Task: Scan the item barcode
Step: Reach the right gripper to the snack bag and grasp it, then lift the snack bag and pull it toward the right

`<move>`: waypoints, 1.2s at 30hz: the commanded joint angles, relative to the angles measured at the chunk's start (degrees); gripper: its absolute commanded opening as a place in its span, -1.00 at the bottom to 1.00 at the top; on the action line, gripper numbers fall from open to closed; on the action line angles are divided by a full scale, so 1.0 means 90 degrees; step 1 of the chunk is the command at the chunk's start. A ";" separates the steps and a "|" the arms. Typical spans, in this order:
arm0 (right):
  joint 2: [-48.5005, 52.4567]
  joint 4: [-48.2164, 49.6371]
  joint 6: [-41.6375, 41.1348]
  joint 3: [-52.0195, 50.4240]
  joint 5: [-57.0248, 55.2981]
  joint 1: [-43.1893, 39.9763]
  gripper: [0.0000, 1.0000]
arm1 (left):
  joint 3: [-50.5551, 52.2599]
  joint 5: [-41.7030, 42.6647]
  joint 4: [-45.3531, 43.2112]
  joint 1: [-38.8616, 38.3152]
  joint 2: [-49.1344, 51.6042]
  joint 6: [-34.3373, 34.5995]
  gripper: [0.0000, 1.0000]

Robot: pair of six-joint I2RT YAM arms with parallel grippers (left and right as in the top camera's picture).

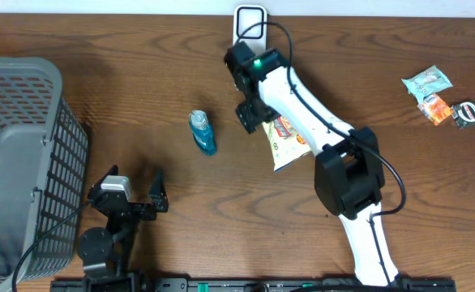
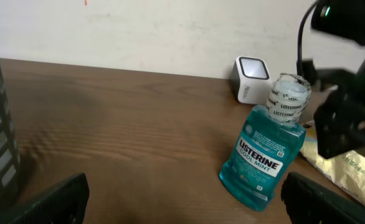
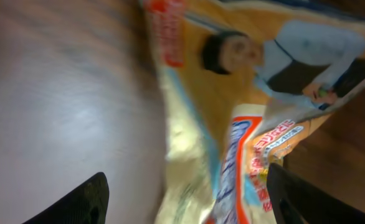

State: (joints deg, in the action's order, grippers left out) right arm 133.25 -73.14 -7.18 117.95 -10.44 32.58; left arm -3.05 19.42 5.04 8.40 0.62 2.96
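This is looking like a lab mock-up of a shop checkout: a left arm (image 1: 108, 235) and a right arm (image 1: 310, 105), both robotic, are standing at a wood-grain desk (image 1: 140, 65) against a plain white wall (image 2: 139, 31). A small scanner (image 1: 249, 20) is sitting at the desk's far edge and a grey basket (image 1: 27, 69) is standing at the left. Shop goods are lying about: a mouthwash bottle (image 1: 203, 132), a snack bag (image 1: 290, 146) and a few small packets (image 1: 440, 97).

Snack bag (image 3: 232, 124), blurred, lies on the wood table (image 3: 64, 93); printed figure near bag's top. Right gripper (image 3: 192, 199) fingers spread wide, flanking bag's lower end.
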 commanded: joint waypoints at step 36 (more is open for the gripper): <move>-0.0129 -0.2708 0.5168 -0.0345 0.9226 -0.2254 -0.97 | 0.0112 0.0104 0.0177 -0.0015 -0.0032 -0.0056 0.95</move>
State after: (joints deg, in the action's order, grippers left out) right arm 131.52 -97.17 34.96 114.65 62.65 12.91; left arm -3.05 19.42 5.04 8.40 0.62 2.96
